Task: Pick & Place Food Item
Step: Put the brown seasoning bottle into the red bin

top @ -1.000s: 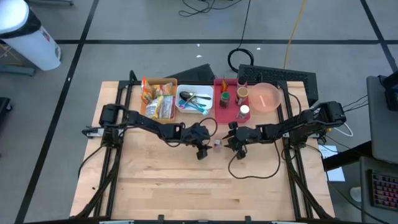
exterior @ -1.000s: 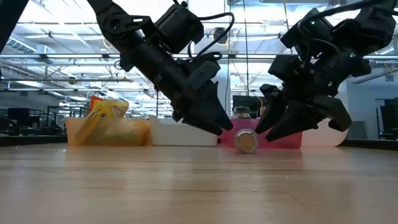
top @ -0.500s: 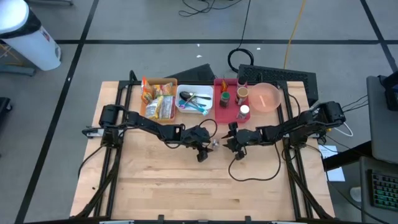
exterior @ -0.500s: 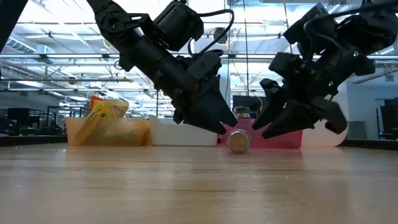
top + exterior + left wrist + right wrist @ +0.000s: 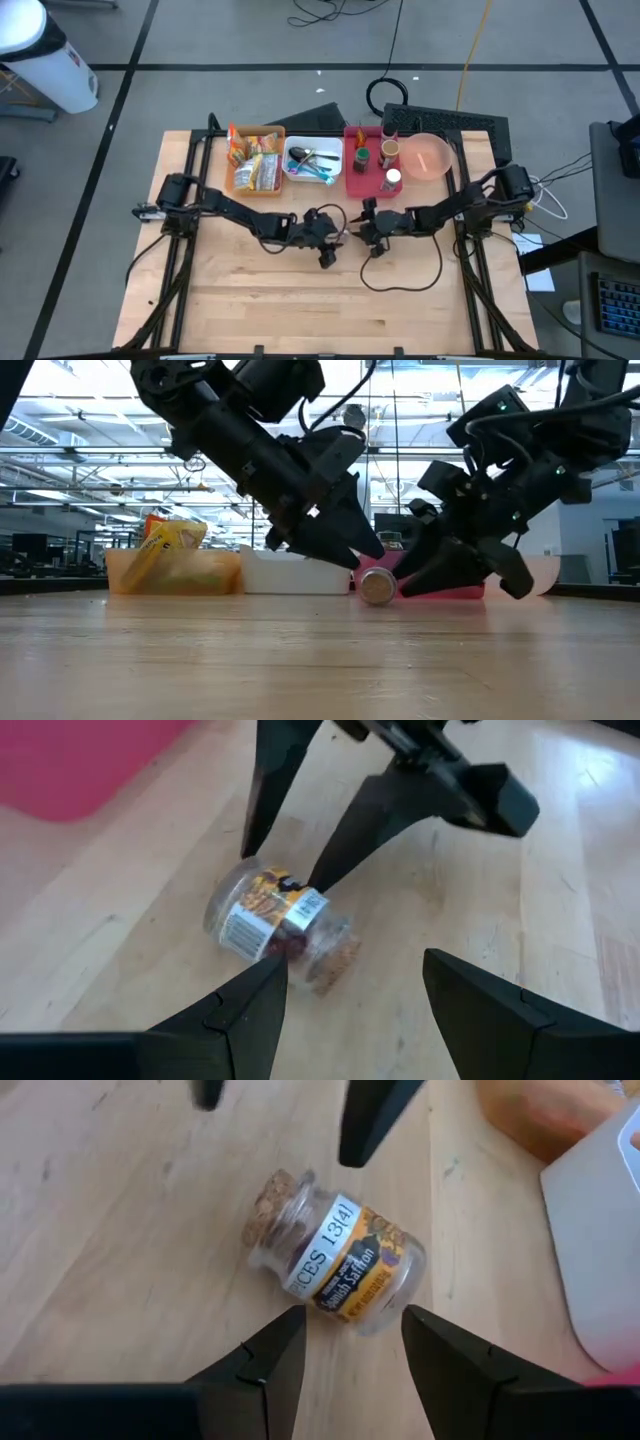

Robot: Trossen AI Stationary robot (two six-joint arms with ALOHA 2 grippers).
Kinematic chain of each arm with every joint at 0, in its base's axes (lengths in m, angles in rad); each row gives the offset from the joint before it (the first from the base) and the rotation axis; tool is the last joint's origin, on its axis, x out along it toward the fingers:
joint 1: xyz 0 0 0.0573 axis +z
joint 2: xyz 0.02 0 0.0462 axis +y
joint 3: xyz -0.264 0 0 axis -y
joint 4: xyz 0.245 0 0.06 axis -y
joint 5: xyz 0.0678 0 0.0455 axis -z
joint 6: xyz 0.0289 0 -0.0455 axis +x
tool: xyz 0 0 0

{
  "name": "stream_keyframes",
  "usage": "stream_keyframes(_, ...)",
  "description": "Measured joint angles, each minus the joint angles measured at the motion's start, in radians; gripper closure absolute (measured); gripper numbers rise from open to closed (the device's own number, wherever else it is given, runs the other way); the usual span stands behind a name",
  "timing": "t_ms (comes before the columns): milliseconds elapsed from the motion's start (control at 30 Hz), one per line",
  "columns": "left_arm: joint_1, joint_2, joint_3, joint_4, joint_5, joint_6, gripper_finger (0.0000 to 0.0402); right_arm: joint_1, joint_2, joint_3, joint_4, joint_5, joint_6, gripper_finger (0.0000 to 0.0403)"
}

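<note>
I see the corked glass saffron jar (image 5: 335, 1265) lying on its side on the worktop (image 5: 250, 290) between my left pincer (image 5: 350, 1005) and right pincer (image 5: 345, 1348), both apart; light, smooth, rolls easily, so I'd grip across its labelled body.

Two matte-black jointed arms. Loose black cables looped along the links. Left gripper (image 5: 350, 1000) and right gripper (image 5: 345, 1345): two tapered, flat-sided black fingers apiece, no visible markings.
</note>
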Motion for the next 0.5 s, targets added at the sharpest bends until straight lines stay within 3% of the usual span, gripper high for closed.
stream_keyframes(200,-0.035,0.001,0.000,0.006,-0.111,-0.007,0.0160,0.000,0.054,0.000,0.092,0.002,0.041,0.0243)
stream_keyframes(367,-0.041,0.002,0.000,0.002,-0.142,-0.010,0.0160,0.009,0.062,0.000,0.130,0.077,0.052,0.0243)
stream_keyframes(500,-0.040,0.032,0.002,-0.001,-0.144,-0.028,0.0160,0.027,0.062,0.002,0.152,0.081,0.069,0.0243)
